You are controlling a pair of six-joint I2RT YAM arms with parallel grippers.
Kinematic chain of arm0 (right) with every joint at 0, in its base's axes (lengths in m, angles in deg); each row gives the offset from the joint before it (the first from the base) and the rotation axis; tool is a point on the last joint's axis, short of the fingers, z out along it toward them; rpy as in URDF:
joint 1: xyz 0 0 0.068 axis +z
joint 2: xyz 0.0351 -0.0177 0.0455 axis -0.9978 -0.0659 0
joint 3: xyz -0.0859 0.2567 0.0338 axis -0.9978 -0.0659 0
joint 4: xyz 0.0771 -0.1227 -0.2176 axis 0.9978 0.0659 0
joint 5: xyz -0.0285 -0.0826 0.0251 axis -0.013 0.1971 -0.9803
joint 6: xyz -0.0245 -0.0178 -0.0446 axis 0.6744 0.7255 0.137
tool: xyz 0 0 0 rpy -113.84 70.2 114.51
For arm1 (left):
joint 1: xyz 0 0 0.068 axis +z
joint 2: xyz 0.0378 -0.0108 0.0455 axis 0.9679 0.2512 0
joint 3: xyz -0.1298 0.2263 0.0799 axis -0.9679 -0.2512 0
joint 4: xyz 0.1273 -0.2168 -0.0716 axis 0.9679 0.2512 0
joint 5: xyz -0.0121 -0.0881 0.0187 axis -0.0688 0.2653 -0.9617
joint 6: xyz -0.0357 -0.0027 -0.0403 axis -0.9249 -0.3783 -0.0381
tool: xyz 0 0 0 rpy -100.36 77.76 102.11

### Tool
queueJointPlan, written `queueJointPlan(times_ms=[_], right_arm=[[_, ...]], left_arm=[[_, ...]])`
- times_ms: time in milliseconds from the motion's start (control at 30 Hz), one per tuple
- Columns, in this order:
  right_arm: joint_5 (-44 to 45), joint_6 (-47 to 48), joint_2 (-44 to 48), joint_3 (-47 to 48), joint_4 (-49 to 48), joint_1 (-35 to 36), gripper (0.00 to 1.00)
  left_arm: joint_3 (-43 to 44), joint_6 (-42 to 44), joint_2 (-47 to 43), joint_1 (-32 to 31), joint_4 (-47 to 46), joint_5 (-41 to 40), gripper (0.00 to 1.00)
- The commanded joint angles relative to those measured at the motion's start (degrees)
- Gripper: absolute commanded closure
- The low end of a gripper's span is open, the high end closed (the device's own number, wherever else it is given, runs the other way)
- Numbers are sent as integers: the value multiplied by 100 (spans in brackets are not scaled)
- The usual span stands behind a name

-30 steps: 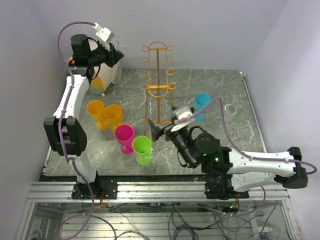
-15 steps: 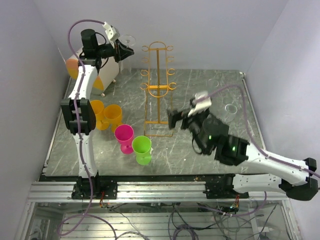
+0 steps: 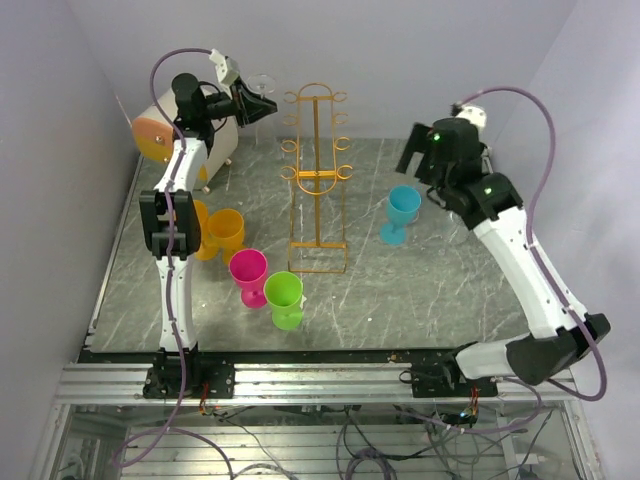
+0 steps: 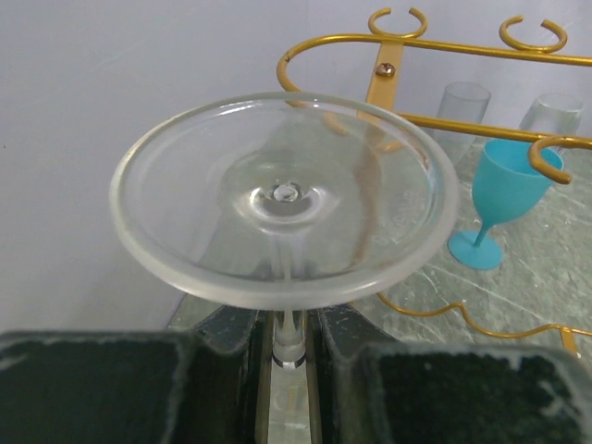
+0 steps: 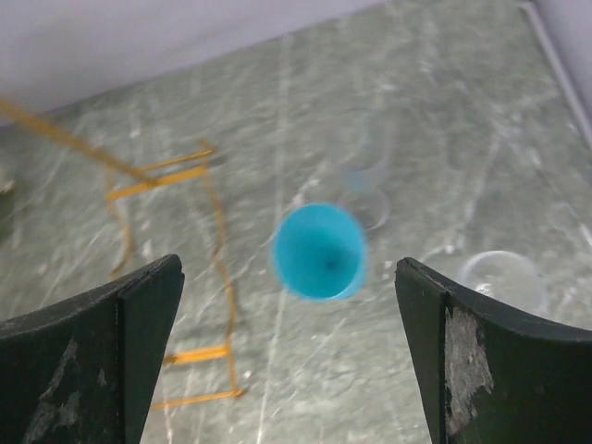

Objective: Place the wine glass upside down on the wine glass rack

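Note:
A clear wine glass (image 4: pixel 282 199) is pinched by its stem in my left gripper (image 4: pixel 289 338), with its round foot facing the camera. In the top view that left gripper (image 3: pixel 248 103) is raised at the back left, and the wine glass (image 3: pixel 262 84) hangs just left of the rounded top of the orange-gold wine glass rack (image 3: pixel 317 170). The rack's top loop and ring hooks (image 4: pixel 388 65) lie right behind the glass foot. My right gripper (image 3: pixel 412 152) hovers wide open high at the back right, with nothing between its fingers (image 5: pixel 289 268).
A blue glass (image 3: pixel 403 208) stands right of the rack, under the right gripper (image 5: pixel 319 252). Clear glasses (image 5: pixel 499 277) stand near it. Two orange cups (image 3: pixel 210 228), a pink one (image 3: pixel 248 270) and a green one (image 3: pixel 285 296) sit front left. A cream drum (image 3: pixel 165 135) lies at the back left.
My left gripper carried the wine glass to the right, closer to the rack's top. The right arm sank a little from beside the rack's base and swung to the back right, staying open.

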Motion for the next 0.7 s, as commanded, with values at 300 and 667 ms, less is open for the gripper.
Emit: queueJointPlan(times_ms=[300,667], right_arm=[[-1191,90,-52,-201,-154,-1697,3],[-1314,47,277,-796,-364,-1783,2]], left_arm=[[683,1636,-349,-359,1583,-189,93],[115,3042,-796,-549,2799,-472,93]])
